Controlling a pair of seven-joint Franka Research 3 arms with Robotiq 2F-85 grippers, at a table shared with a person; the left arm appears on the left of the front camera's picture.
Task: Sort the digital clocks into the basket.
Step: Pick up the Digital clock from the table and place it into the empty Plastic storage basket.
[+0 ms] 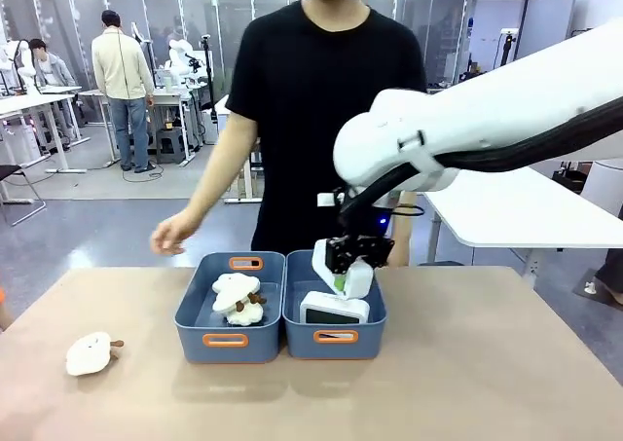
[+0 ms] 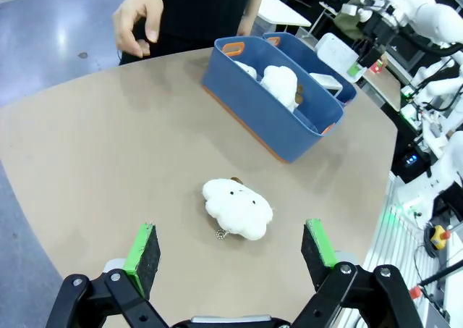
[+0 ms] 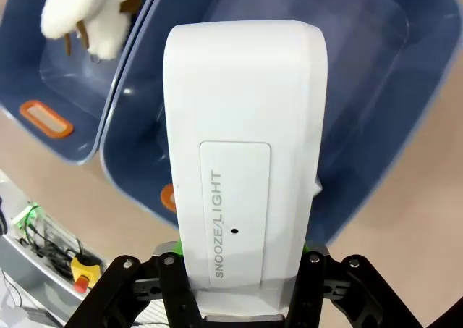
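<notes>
My right gripper (image 1: 348, 274) hangs over the right-hand blue basket (image 1: 336, 337), shut on a white digital clock (image 1: 358, 277) that stands upright between its green pads. In the right wrist view that clock (image 3: 246, 125) shows its "SNOOZE/LIGHT" top, with the basket's (image 3: 405, 125) inside below it. A second white digital clock (image 1: 334, 310) lies in the same basket, its grey face toward me. My left gripper (image 2: 231, 252) is open above the table, nothing between its fingers, with a cream plush toy (image 2: 237, 208) lying just beyond it.
An identical blue bin (image 1: 225, 341) stands against the basket's left side and holds two cream plushes (image 1: 238, 300). The plush (image 1: 90, 353) beyond my left gripper lies at the table's near left. The person stands at the far edge, one hand (image 1: 175, 232) hovering over the table's far left.
</notes>
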